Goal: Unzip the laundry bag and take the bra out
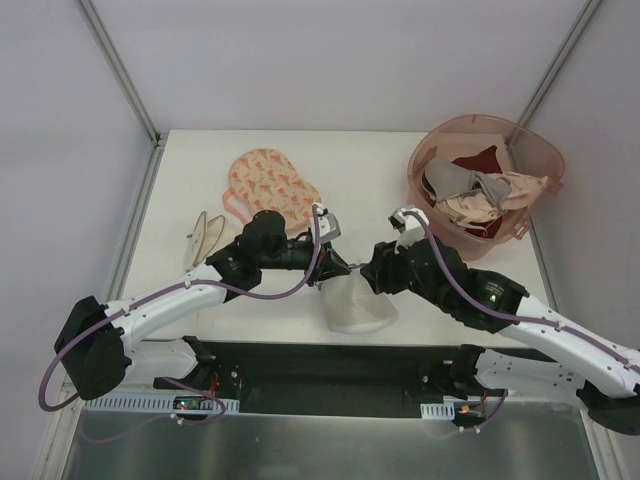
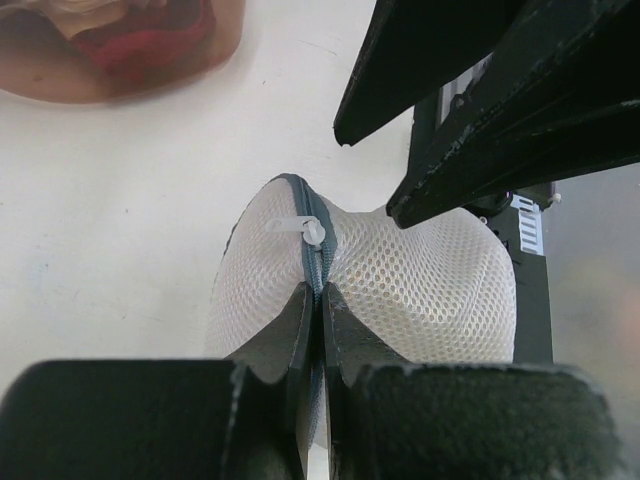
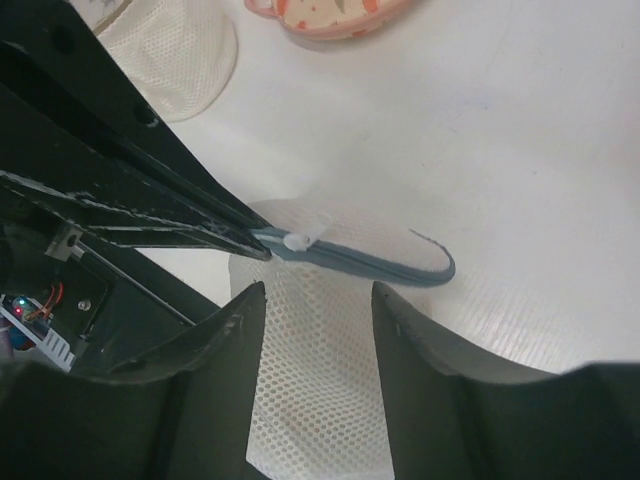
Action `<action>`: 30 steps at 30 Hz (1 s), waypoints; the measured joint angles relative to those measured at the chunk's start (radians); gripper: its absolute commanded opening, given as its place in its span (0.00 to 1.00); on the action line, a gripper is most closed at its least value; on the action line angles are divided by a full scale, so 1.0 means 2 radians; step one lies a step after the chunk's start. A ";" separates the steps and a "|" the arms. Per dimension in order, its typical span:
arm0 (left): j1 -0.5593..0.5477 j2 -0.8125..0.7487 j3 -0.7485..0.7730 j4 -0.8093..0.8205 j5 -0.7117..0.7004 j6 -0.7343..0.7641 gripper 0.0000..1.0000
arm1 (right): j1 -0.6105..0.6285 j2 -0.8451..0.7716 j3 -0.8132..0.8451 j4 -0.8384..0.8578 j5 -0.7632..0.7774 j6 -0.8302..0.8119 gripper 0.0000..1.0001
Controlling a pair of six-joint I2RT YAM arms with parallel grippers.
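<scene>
Near the front edge of the bench (image 1: 200, 160), about midway along it, the laundry bag (image 1: 357, 308) hangs from the left jaws by its zipper rim. The left arm (image 1: 180, 300) and the right arm (image 1: 520, 320) meet at its top. From above, the two dark wrists cover the point of contact, so that view does not tell how either set of jaws stands.

The left wrist camera settles it for its own side. The left jaws are pressed tight together on the grey-blue zipper rim (image 2: 312, 215) that runs along the bag's ridge, and the white pull tab (image 2: 303, 230) sits just beyond their tips. It also catches the right arm's fingers (image 2: 470, 110) hanging dark above the mesh.

The right wrist camera shows the right jaws standing apart, with mesh visible between them and nothing pinched. Whether they touch the bag I cannot tell. In that view the rim curves away to the right from the pull tab and looks zipped along the stretch that shows. The mesh hides whatever is inside.

Only the overhead view places the rest. A pink oval pouch (image 1: 272, 185) with orange prints lies far left of centre, with a cream mesh pouch (image 1: 207, 233) nearer on the left. A pink tub (image 1: 540, 160) in the far right corner holds beige, grey and maroon garments (image 1: 470, 195).
</scene>
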 measured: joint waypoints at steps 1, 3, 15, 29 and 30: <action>0.000 -0.001 0.000 0.000 0.000 0.000 0.00 | 0.000 0.009 0.010 -0.001 -0.002 -0.004 0.44; 0.000 -0.003 0.000 0.000 0.000 0.000 0.00 | 0.000 0.022 0.027 -0.002 -0.005 -0.012 0.42; 0.000 -0.020 -0.010 0.001 0.000 0.004 0.00 | -0.026 0.077 0.078 -0.023 -0.068 -0.027 0.41; 0.000 -0.019 -0.010 -0.003 0.001 0.008 0.00 | -0.045 0.124 0.089 -0.032 -0.107 -0.026 0.23; 0.000 -0.019 -0.010 -0.005 0.001 0.008 0.00 | -0.045 0.127 0.090 -0.032 -0.106 -0.026 0.23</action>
